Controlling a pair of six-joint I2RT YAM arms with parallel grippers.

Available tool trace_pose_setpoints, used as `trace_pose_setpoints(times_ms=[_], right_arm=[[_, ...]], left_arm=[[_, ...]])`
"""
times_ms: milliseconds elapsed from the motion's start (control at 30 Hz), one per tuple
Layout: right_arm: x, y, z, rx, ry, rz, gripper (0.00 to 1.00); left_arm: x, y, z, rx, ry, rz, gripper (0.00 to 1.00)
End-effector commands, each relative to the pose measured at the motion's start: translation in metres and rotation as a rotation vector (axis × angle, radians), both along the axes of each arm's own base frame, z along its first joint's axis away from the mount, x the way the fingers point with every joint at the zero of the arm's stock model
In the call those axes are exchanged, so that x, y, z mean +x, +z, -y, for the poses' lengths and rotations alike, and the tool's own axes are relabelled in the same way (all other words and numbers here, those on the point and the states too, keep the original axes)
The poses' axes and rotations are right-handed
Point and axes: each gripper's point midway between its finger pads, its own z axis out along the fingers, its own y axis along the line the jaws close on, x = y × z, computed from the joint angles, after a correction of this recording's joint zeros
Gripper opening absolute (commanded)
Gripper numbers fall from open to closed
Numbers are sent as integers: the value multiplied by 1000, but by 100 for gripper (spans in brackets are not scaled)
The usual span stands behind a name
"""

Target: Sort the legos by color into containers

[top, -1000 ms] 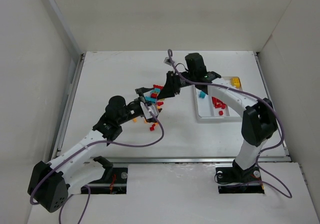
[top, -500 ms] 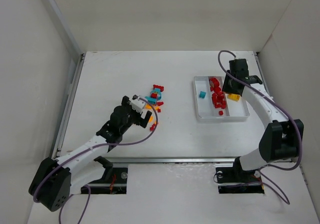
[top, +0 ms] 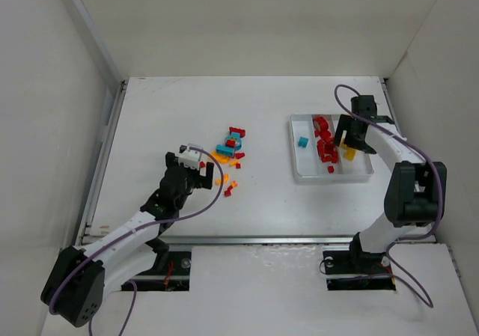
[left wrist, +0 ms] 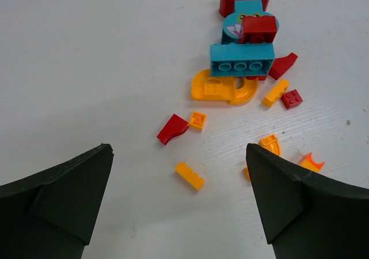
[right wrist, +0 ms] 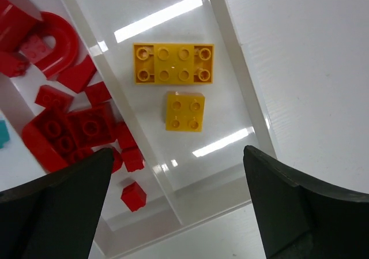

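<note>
Loose legos (top: 230,147) in red, orange and teal lie mid-table. In the left wrist view I see a teal brick (left wrist: 242,60), an orange curved piece (left wrist: 222,89) and a small orange brick (left wrist: 189,175). My left gripper (top: 196,168) (left wrist: 179,149) hangs open just near-left of that pile, holding nothing. The white tray (top: 333,177) (right wrist: 245,92) keeps a teal piece (top: 303,142) in its left compartment, red pieces (right wrist: 75,126) in the middle one and yellow bricks (right wrist: 173,63) in the right one. My right gripper (top: 348,138) (right wrist: 179,152) is open and empty above the right compartment.
White enclosure walls stand on three sides. A metal rail (top: 105,156) runs along the table's left edge. Purple cables (top: 224,201) loop off both arms. The tray sits close to the right wall.
My right arm swung from the pile to the tray and opened; a yellow brick now lies in the right compartment. My left gripper drew back toward the near left, still open.
</note>
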Motion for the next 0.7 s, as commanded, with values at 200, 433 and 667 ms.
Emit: trace_pose_setpoints(times_ms=[200, 433, 667], right_arm=[[20, 75, -181, -24, 627, 253, 99], [-31, 34, -345, 94, 1038, 161, 99], [-63, 18, -418, 243, 1200, 119, 78]], left_arm=[[13, 22, -22, -77, 129, 105, 100], [14, 25, -35, -110, 218, 72, 100], [19, 50, -42, -167, 284, 101, 100]])
